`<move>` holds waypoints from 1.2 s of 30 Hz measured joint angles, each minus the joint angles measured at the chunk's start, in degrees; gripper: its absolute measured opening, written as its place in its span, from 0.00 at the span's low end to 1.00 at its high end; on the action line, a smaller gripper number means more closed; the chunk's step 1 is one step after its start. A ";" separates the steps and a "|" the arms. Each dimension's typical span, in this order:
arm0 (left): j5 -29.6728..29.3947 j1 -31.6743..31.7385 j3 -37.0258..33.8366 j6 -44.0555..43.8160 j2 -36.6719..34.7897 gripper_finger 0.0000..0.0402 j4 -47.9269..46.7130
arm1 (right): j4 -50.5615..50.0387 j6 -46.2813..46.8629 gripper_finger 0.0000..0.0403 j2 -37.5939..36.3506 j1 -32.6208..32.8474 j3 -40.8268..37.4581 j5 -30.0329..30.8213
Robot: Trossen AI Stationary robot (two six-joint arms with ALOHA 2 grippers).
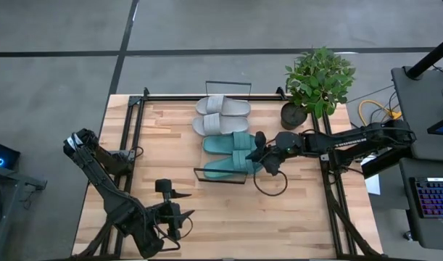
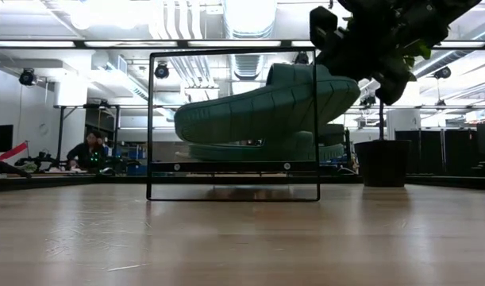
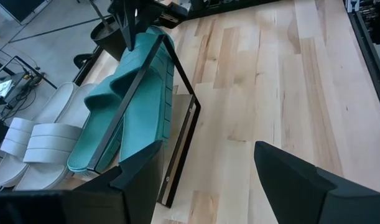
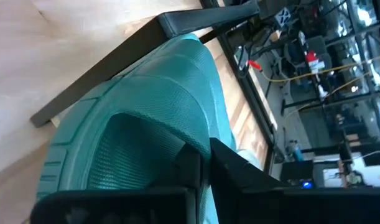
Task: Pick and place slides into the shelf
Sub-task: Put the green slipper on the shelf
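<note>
The right claw (image 1: 263, 154) is shut beside a teal slide (image 1: 239, 161), tilted at the near end of the shelf (image 1: 221, 175); its fingertips are hidden behind the strap. The left claw (image 1: 179, 215) waits open over the near-left tabletop (image 1: 294, 225).

The shelf's plank top (image 1: 222, 138) was almost wholly covered by the four slides in the high view. The right gripper (image 1: 259, 152) hid the open end of one teal slide (image 1: 232, 161) near the bench's right side; contact could not be confirmed there. In the right wrist view the jaws blocked the strap's near edge, and the slide was cut off by the frame. In the low view the grey slides were hidden behind the teal pair (image 2: 266, 111). The left gripper (image 1: 179, 215) near the bench's front edge was partly overlapped by its arm. A distant person (image 2: 87, 151) was too small to describe.
</note>
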 joint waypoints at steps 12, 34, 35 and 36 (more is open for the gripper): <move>0.04 -0.01 -3.77 -0.24 -0.02 0.59 0.43 | 2.62 -2.43 0.03 7.23 0.09 0.18 3.64; 0.00 0.00 -3.89 -0.33 -0.02 0.59 0.48 | -1.13 17.98 0.34 6.53 0.01 0.39 4.28; 0.02 -0.02 -3.89 -0.33 -0.02 0.59 0.46 | -1.49 19.04 0.37 6.44 0.02 0.39 4.30; 0.00 -0.02 -3.89 -0.33 -0.02 0.59 0.46 | -1.85 19.96 0.39 6.31 0.02 0.40 4.29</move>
